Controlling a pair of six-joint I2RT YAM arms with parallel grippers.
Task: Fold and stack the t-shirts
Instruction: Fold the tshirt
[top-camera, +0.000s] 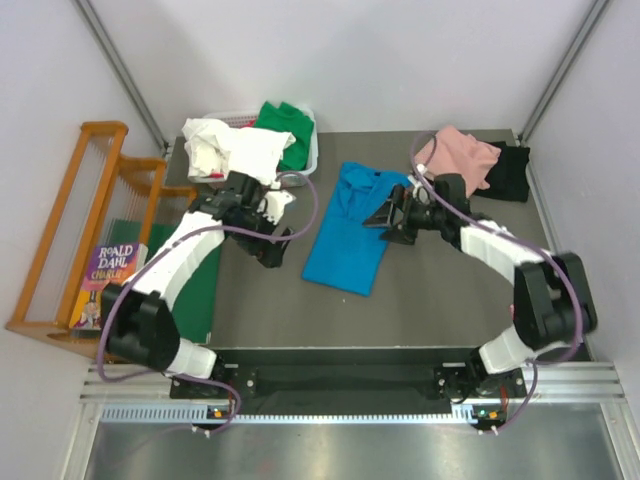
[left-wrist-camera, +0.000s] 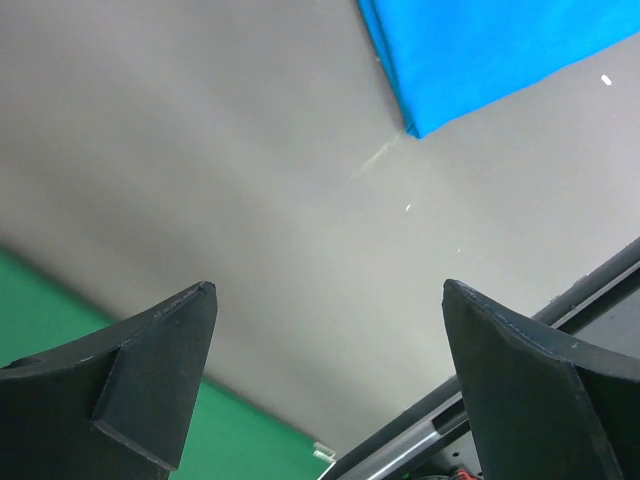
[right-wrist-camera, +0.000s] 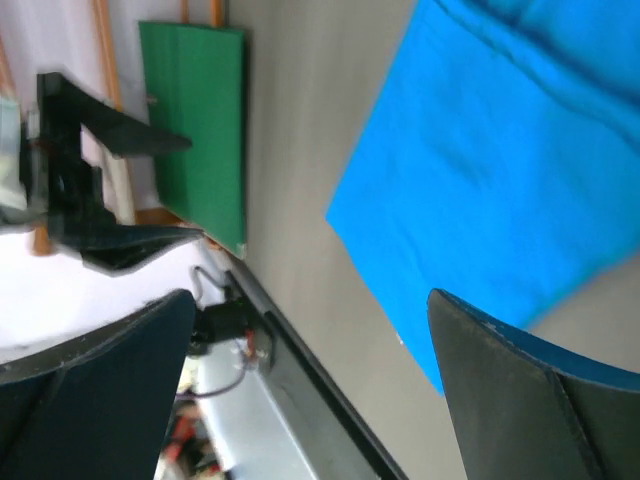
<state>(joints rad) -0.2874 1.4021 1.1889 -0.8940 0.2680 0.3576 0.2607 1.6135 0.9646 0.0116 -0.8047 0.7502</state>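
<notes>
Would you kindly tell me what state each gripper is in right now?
Left gripper: open, holding nothing.
Right gripper: open, holding nothing.

t-shirt on table centre, basket behind left, board left

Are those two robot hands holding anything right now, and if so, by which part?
Nothing is held. The left end effector and the right end effector are both open and empty, near the blue tee.
</notes>
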